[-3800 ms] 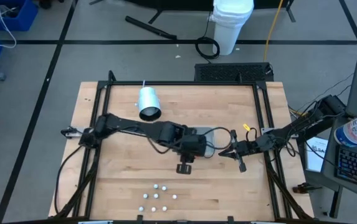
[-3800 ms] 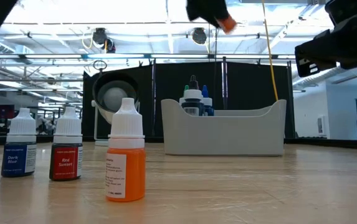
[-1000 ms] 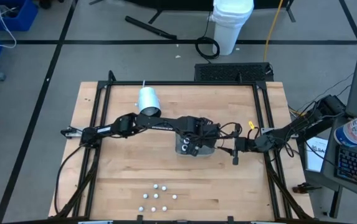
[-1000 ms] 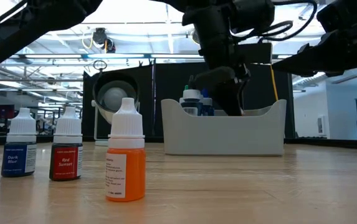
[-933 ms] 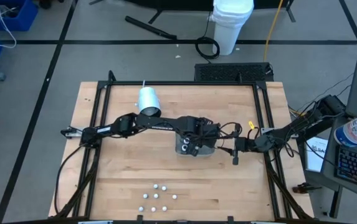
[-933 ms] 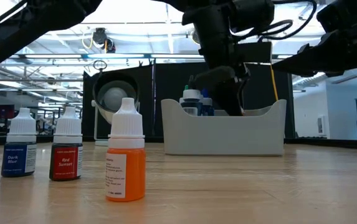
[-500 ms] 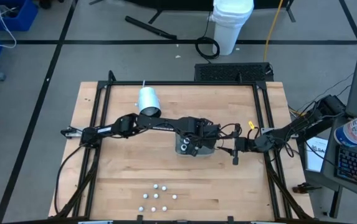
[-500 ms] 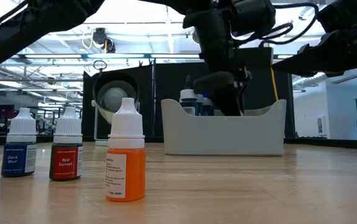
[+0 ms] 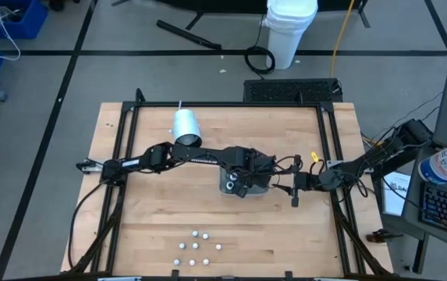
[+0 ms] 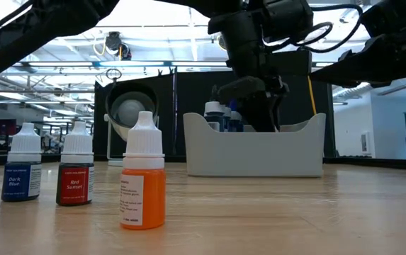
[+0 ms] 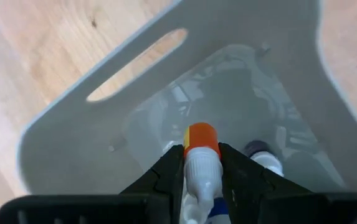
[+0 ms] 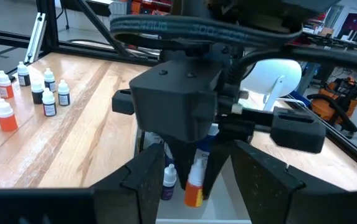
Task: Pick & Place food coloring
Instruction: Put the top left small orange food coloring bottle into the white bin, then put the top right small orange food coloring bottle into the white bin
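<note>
An orange food coloring bottle [image 11: 201,163] is pinched between the fingers of the left gripper [image 11: 202,168] and is held down inside the grey tray [image 11: 72,130], which sits near the middle of the wooden table [image 9: 161,211]. In the left wrist view only the bottle's orange body and white cap are seen; the rest is hidden by the fingers, and a white-capped bottle [image 11: 257,149] with a dark body is partly made out just beside it on the tray floor. From above, the tray [image 9: 225,186] is almost wholly covered by the left gripper [image 9: 243,181], so its contents cannot be counted. In the low view the tray's wall [image 10: 259,152] hides the bodies of the bottles inside; only a few caps [image 10: 214,110] are seen above its rim, and the held bottle is concealed behind the gripper [image 10: 254,113]. The right gripper [image 9: 295,187] is stationed just beside the tray, its fingers [image 12: 144,177] spread and empty. The remaining bottles [image 9: 197,248] are grouped near the table's front edge as small white dots, their colours being unreadable from above. An orange bottle [image 10: 143,173] and a red one [image 10: 75,173] are shown upright in the low view, while another at that picture's edge is cut off. A white cylinder [image 9: 185,129] is laid on its side toward the back.
</note>
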You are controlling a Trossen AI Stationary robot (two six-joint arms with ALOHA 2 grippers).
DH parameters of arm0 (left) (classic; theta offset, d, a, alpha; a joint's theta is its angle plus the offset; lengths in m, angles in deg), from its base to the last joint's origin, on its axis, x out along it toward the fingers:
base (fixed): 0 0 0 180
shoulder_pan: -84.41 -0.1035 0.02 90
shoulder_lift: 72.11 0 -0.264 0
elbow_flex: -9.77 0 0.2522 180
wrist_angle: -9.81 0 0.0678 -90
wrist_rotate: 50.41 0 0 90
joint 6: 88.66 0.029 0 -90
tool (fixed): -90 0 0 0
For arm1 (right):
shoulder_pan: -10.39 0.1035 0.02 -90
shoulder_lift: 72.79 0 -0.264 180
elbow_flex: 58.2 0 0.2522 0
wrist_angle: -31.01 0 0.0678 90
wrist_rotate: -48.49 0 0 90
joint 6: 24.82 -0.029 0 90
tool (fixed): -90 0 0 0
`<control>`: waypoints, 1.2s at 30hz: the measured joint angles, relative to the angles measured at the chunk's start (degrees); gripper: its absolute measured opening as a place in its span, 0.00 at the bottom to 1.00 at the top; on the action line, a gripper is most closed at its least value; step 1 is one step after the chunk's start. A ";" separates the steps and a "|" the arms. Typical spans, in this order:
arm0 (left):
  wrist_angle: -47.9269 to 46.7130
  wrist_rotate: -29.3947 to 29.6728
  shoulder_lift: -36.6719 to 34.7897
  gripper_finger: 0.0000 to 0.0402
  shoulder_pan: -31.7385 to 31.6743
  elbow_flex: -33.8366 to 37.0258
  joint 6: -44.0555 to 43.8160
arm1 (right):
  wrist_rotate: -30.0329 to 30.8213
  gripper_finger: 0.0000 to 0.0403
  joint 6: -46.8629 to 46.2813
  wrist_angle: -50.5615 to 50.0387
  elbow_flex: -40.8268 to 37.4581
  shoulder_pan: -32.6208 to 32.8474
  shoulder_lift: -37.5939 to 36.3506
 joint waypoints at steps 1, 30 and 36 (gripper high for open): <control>-0.02 -0.54 0.00 0.23 0.00 0.00 0.00 | 0.00 0.44 0.00 -0.02 0.00 0.00 0.00; 2.23 -3.02 0.00 0.44 0.07 0.00 -4.68 | -0.02 0.44 -1.51 -0.02 0.00 0.00 0.00; 3.20 -0.19 -1.77 0.51 1.33 -0.59 -2.43 | -0.02 0.43 -1.42 -0.02 0.00 0.00 0.00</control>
